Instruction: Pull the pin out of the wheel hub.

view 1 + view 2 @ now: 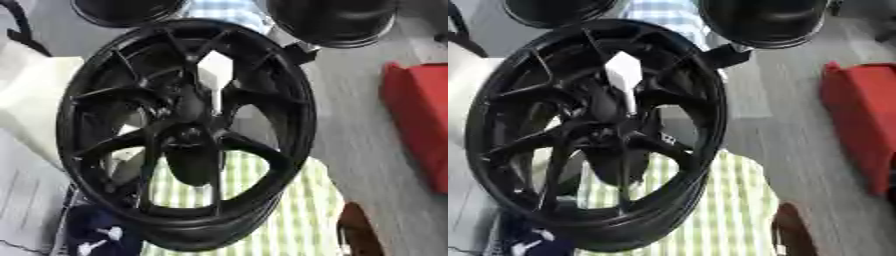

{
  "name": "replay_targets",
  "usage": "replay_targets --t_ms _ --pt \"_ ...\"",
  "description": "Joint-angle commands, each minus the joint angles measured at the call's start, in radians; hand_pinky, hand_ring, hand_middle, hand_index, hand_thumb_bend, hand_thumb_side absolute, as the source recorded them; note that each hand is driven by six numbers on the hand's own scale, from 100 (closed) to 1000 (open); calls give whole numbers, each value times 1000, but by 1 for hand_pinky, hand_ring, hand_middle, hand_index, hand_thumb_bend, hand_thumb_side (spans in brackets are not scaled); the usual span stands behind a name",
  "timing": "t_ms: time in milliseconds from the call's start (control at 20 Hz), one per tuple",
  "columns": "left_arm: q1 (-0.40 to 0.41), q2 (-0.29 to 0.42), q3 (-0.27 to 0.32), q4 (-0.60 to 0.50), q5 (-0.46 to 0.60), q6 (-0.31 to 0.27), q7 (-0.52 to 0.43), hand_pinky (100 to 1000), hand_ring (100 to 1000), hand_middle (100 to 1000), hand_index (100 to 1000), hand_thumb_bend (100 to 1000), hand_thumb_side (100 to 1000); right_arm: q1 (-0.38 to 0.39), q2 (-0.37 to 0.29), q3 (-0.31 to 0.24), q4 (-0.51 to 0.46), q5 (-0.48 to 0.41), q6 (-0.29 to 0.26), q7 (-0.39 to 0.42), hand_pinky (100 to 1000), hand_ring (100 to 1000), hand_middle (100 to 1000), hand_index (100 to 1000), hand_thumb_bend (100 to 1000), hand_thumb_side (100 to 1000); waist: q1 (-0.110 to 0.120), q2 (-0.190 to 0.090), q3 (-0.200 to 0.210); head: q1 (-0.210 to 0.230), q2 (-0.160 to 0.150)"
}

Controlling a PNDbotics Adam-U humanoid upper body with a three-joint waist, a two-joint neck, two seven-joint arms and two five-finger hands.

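1. A large black wheel hub point(184, 135) fills the centre of the frame, lying face up and seen at a slant, its spoked face turned toward the camera.
2. Its spokes are seen to run from the rim point(302, 117) inward to a dark centre point(188, 137), where the parts merge into one black mass.
3. A white pin can be told apart from the dark shapes at the centre of the wheel hub.
4. A dark rounded shape point(188, 167) is seen behind the lower spokes, just under the centre; whether it is a robot hand cannot be told.
5. Neither robot hand can be made out with certainty, so nothing can be said of how far either is opened or of anything held.
6. A green-and-white checked cloth point(293, 220) is seen below and behind the wheel hub, in the lower middle of the frame.
7. A red object point(420, 125) lies at the right edge, well apart from the wheel hub.
8. Two further black round objects point(767, 20) are cut off by the upper edge of the frame.
9. A white block point(31, 100) is seen at the left edge, partly behind the rim.
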State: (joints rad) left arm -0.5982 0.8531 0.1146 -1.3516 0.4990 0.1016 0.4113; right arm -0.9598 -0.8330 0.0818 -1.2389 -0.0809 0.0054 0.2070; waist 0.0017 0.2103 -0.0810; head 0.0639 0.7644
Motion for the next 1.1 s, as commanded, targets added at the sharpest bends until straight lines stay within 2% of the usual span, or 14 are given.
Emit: replay_targets --t_ms 50,250,450,700,1000,1100 --pt "-4 48 16 -17 1 -4 1 744 795 745 840 897 616 -25 -28 -3 -14 8 -1 5 831 738 768 828 482 408 0 -27 0 -8 6" --pt "19 48 22 -40 -22 -9 8 743 791 737 834 890 611 -28 -26 3 -17 16 -3 12 831 739 768 827 482 411 1 -28 0 -22 6" --pt "77 31 34 -121 -66 0 13 742 789 733 831 885 612 -33 -28 8 -29 31 -5 25 832 740 768 827 483 413 2 -22 -1 -35 6" --pt "172 -31 76 -255 -101 0 30 740 788 733 832 886 616 -71 -24 24 -47 72 -12 60 835 747 770 827 490 415 5 -7 2 -17 6" --pt "242 -84 98 -379 -125 29 49 739 788 732 832 888 617 -156 -7 81 -73 199 -54 200 846 769 773 827 510 418 5 23 17 -44 5" --pt "248 -92 101 -407 -130 34 50 739 788 732 832 888 618 -194 3 105 -83 246 -76 256 849 776 775 826 520 403 4 39 21 -62 -5"
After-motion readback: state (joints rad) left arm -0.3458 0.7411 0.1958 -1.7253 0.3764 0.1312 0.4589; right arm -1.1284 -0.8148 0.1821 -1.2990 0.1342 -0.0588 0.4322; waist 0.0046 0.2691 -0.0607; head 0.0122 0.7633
